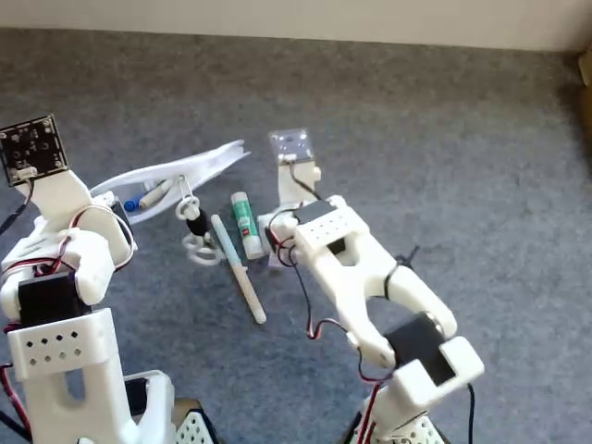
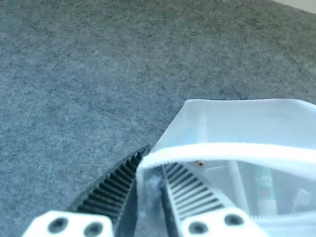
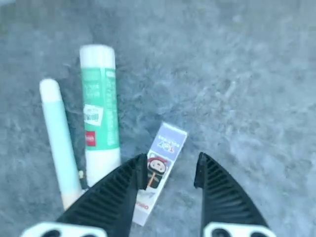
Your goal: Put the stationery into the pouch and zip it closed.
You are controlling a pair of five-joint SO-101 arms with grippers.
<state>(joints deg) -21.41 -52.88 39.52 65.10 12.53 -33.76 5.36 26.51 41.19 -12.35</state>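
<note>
The grey carpet-covered table [image 1: 462,120] spreads wide towards its right edge, with a pale wall [image 1: 370,17] beyond the far edge. Near the left edge my left gripper [image 2: 150,170] pinches the translucent white zip pouch [image 2: 237,123]. Mid-table my right gripper [image 3: 170,170] gapes over a small printed box [image 3: 165,148].

Left arm [image 1: 65,268]: was bent at elbow; left gripper [image 2: 153,167]: pinched the pouch [image 2: 247,123] rim; right arm [image 1: 370,277]: lay stretched forward; right gripper [image 3: 170,165]: pointed down, jaws apart.

The whole surface is covered by a grey, short-piled carpet [image 1: 444,120], which is bounded at the far side by a pale strip [image 1: 370,18] and is lit evenly.
</note>
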